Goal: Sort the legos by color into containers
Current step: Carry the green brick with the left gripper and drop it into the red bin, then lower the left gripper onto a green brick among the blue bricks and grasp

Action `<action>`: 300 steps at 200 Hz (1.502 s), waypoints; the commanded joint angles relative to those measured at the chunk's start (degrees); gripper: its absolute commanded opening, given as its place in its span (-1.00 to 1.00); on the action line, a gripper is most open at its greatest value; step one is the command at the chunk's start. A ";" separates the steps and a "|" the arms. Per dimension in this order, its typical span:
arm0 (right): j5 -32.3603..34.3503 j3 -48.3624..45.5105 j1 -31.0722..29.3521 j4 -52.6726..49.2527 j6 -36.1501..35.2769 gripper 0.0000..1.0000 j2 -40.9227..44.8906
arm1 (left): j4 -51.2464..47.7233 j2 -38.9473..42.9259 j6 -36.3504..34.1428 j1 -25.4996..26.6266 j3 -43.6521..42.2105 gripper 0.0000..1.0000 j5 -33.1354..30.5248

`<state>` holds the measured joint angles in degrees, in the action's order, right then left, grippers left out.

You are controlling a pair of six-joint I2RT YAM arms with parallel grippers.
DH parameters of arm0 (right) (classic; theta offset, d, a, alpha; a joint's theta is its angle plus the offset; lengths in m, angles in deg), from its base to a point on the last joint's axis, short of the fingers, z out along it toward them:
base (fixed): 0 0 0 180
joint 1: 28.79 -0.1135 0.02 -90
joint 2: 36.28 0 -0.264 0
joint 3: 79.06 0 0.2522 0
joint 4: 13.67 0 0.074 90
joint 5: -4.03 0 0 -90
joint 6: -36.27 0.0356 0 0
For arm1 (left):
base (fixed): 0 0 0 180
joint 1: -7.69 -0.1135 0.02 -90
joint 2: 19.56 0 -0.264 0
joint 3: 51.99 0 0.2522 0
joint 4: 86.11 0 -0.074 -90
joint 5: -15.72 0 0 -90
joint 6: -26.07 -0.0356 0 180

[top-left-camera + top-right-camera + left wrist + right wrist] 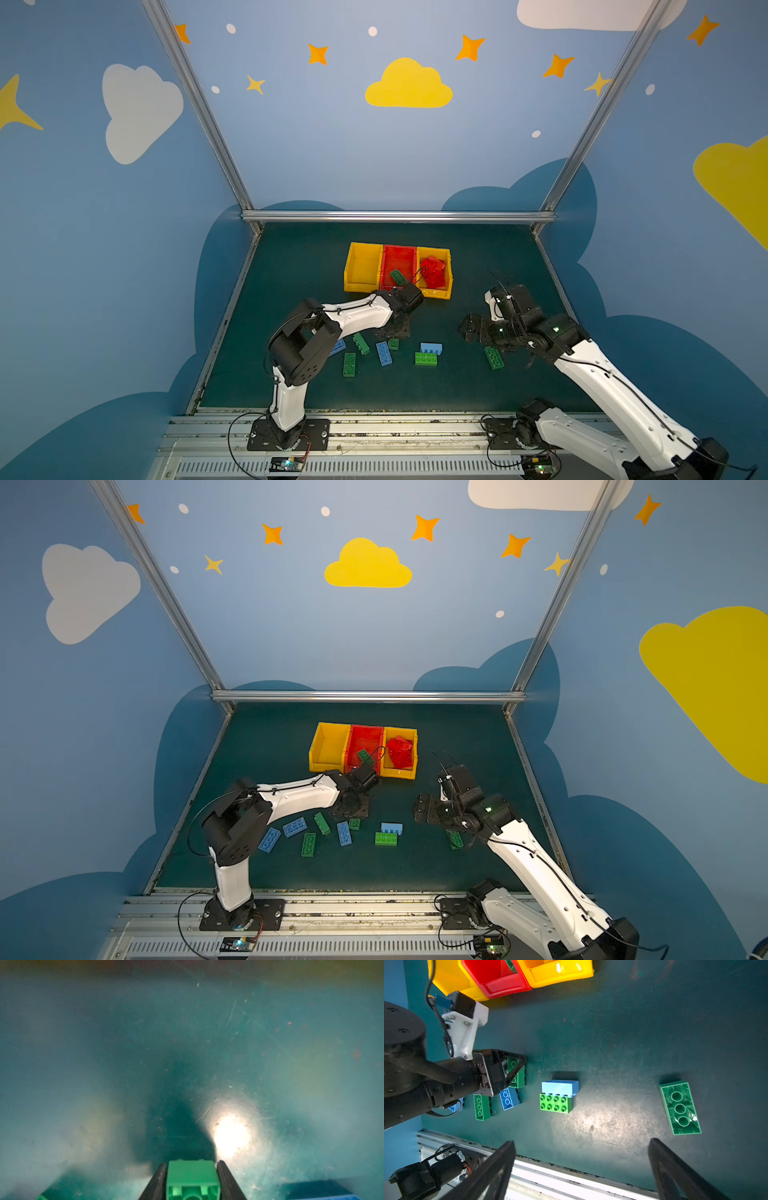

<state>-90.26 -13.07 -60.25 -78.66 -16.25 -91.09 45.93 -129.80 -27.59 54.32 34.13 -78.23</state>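
My left gripper (192, 1164) is shut on a green lego (192, 1178), low over the mat in front of the containers. In both top views that lego (393, 343) shows just below the left gripper (396, 330). My right gripper (582, 1141) hangs open with nothing between its fingers, right of most of the loose legos (471, 328). The containers form a row: a yellow bin (365, 246), a red bin (400, 248) holding one green lego (398, 276), and a yellow bin (434, 294) holding red legos (432, 270).
Loose on the mat lie green legos (349, 364) (361, 343) (426, 358) (493, 357), a blue lego (384, 353), a light blue lego (431, 347) on its side, and two more blue ones (269, 839) (294, 827) by the left arm. A metal rail (374, 419) borders the front.
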 commanded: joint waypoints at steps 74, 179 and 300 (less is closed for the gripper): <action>1.66 1.54 0.60 0.77 -1.42 0.95 -0.78 | -5.80 -1.22 -0.36 -0.35 3.30 -0.58 -2.26; 1.37 4.71 2.41 1.62 -4.05 0.95 -5.25 | -15.15 -10.46 -9.69 -10.32 32.74 -0.60 -4.59; 1.19 4.38 3.87 0.59 -4.99 0.95 -4.07 | -28.71 -31.45 -11.16 -14.43 73.34 0.37 -3.83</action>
<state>-89.48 -9.57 -56.62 -77.04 -20.74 -96.64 21.26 -164.29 -39.05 39.89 107.85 -82.97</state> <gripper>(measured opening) 0.973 0.663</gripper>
